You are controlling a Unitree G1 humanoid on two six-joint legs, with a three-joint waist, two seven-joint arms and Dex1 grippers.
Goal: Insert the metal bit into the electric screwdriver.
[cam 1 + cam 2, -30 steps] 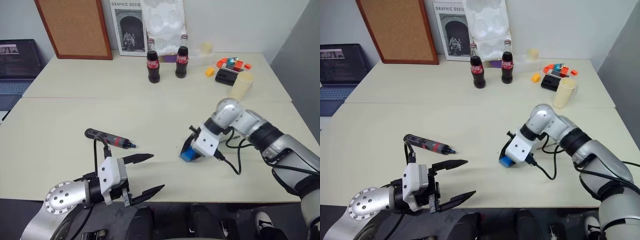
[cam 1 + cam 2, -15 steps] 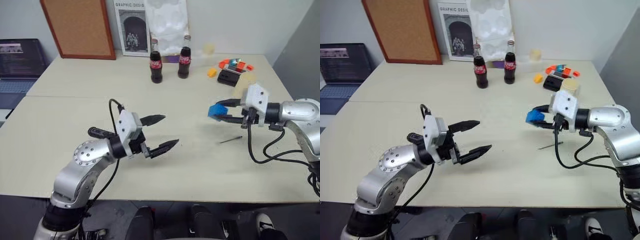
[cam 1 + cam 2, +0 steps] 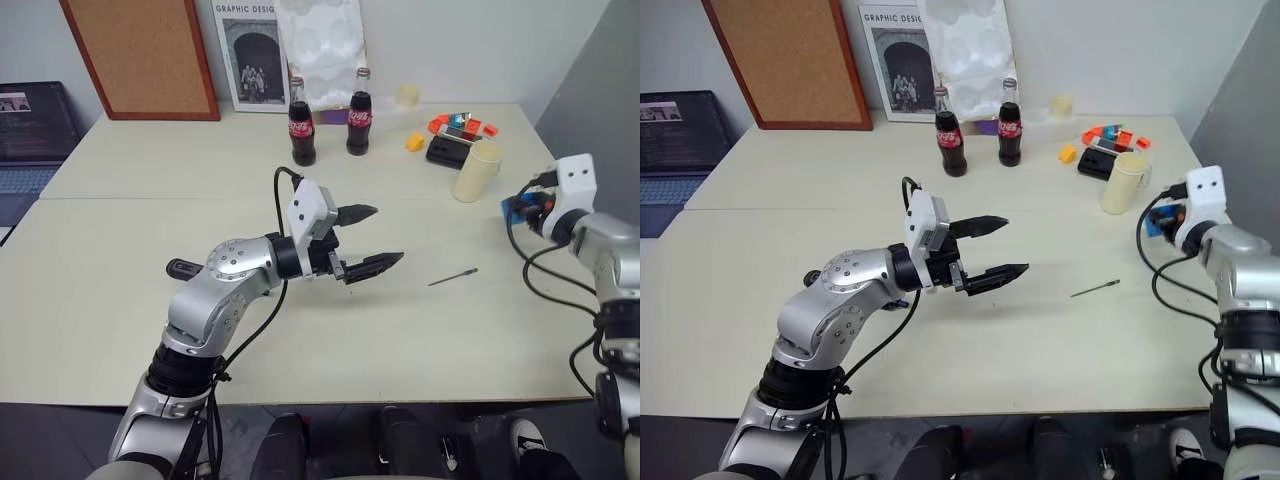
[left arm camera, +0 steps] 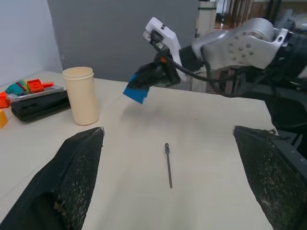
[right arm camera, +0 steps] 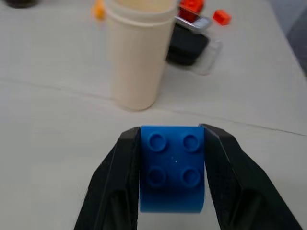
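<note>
Left gripper (image 3: 372, 240) gapes empty; right gripper (image 5: 170, 184) clamps a blue brick (image 5: 171, 172) — approach the metal bit (image 3: 453, 276) low, fingers straddling its middle.

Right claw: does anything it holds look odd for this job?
Yes. The right claw is shut on a blue toy brick, near the cream cup. The metal bit lies loose on the table, so the brick looks out of place.

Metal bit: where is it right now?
The metal bit lies loose on the table, right of the open left gripper and in front of the cream cup.
</note>
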